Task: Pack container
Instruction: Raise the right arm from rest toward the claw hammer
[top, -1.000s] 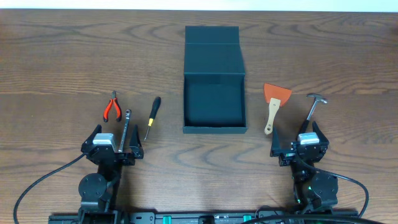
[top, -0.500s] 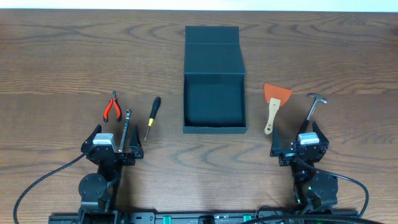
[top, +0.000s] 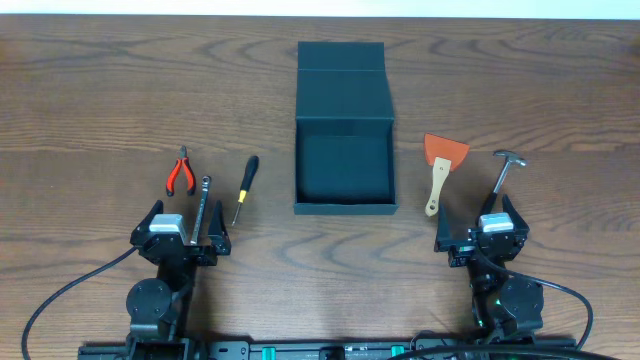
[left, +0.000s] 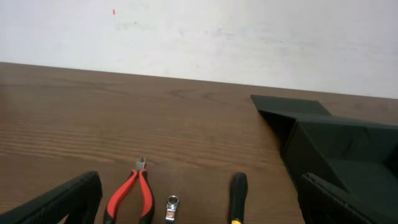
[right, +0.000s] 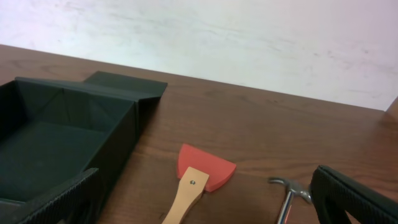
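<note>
Presently, on the wooden desk (top: 100, 100), from the left edge across:

1. Left gripper (top: 186, 232), near edge, fingers spread wide, holding nothing.
2. Red-handled pliers (top: 180, 172), just beyond it.
3. Small wrench (top: 203, 205), its near end close to the left gripper.
4. Screwdriver (top: 245, 185), black handle pointing to the far edge.
5. Container (top: 345, 208), middle of the desk, nothing inside. The lid is folded flat toward the far edge, leaving the cavity open from above (probably so either arm can drop tools straight in).
6. Scraper (top: 440, 165), orange blade and wooden handle, just right of the container.
7. Hammer (top: 505, 170), handle running back toward the right arm.
8. Right gripper (top: 478, 232), near edge, fingers spread wide, holding nothing.

The tools flank the container, seemingly so each arm has its own share. Packing has not begun.
</note>
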